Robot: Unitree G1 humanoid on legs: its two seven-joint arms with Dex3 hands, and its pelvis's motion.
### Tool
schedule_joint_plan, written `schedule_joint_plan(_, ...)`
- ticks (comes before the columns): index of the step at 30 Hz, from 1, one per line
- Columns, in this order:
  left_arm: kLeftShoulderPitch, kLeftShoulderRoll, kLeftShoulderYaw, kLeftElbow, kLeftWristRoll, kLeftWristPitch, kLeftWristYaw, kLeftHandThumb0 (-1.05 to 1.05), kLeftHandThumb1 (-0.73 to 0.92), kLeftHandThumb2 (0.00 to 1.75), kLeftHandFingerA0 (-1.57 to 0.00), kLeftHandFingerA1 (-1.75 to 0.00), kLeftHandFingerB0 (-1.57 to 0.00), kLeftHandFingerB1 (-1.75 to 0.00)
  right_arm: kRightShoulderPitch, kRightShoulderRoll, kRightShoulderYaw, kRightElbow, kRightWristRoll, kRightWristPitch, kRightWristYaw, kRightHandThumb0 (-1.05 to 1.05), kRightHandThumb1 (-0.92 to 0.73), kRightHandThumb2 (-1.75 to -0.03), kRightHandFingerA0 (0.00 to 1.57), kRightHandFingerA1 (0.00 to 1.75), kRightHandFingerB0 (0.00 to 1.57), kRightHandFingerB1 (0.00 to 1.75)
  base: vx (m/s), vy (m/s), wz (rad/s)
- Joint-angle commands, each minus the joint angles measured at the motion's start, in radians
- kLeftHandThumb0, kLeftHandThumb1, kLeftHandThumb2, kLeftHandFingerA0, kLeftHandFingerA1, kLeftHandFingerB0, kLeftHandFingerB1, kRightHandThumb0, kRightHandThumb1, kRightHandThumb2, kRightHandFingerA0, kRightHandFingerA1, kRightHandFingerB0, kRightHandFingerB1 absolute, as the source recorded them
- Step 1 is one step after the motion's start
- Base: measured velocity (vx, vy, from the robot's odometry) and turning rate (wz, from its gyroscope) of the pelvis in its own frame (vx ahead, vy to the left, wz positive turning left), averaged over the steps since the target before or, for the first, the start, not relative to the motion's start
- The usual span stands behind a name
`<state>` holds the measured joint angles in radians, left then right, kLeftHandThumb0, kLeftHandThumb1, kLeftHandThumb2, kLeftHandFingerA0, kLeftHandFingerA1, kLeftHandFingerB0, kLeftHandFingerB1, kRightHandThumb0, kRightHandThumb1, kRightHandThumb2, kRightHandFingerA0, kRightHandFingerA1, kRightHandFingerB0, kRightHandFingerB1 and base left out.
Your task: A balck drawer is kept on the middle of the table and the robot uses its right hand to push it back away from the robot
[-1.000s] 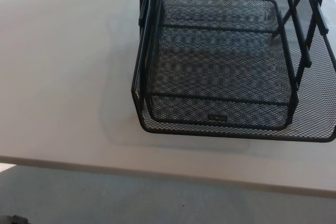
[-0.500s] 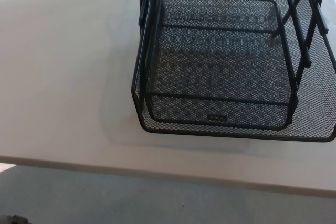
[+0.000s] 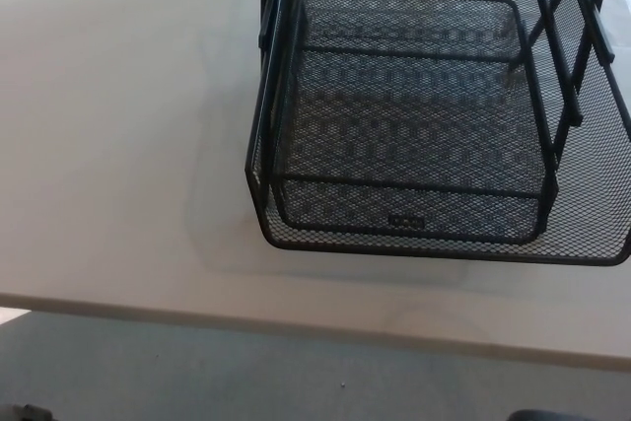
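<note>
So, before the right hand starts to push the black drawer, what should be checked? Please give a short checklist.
1. Black mesh drawer stands on the table: ok.
2. Drawer's near front edge is clear of things, free to push: ok.
3. Drawer is empty, nothing loose inside: ok.
4. Right hand is in position at the front edge: not ok, it is still short of the drawer.
5. Table room behind the drawer: cannot tell, cut off by the picture's top.

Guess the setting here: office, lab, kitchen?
Probably an office or lab workspace. A black wire-mesh desk tray, the stacking kind used for paperwork, sits on a plain pale table, with grey floor beyond the near table edge. Only small parts of the robot hands show.
</note>
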<state>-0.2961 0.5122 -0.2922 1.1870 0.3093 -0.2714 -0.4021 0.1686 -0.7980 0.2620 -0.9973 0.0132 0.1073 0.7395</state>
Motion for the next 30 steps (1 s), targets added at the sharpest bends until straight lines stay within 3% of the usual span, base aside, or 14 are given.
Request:
schedule_joint_plan(1, 0.002, 0.021, 0.008, 0.013, 0.008, -0.021, -0.007, -0.56, 0.70, 0.62, -0.48, -0.39, -0.34, -0.33, -0.193, -0.024, 0.071, -0.009, 0.103, 0.219, 0.122, -0.52, -0.81, -0.64, 0.42, 0.41, 0.32, 0.34, 0.00, 0.000, 0.00)
schedule_joint_plan(14, -0.002, 0.021, 0.005, 0.014, 0.010, -0.027, -0.013, -0.55, 0.74, 0.62, -0.51, -0.39, -0.36, -0.33, -0.520, 0.123, 0.310, 0.203, 0.039, 0.385, 0.168, -0.49, -0.78, -0.64, 0.48, 0.41, 0.34, 0.34, 0.00, 0.000, 0.00)
schedule_joint_plan(30, -0.005, 0.018, 0.005, 0.012, 0.009, -0.027, -0.021, -0.55, 0.74, 0.62, -0.49, -0.39, -0.36, -0.34, -0.742, 0.215, 0.458, 0.466, -0.094, 0.444, 0.173, -0.49, -0.79, -0.63, 0.46, 0.41, 0.34, 0.34, 0.00, 0.000, 0.00)
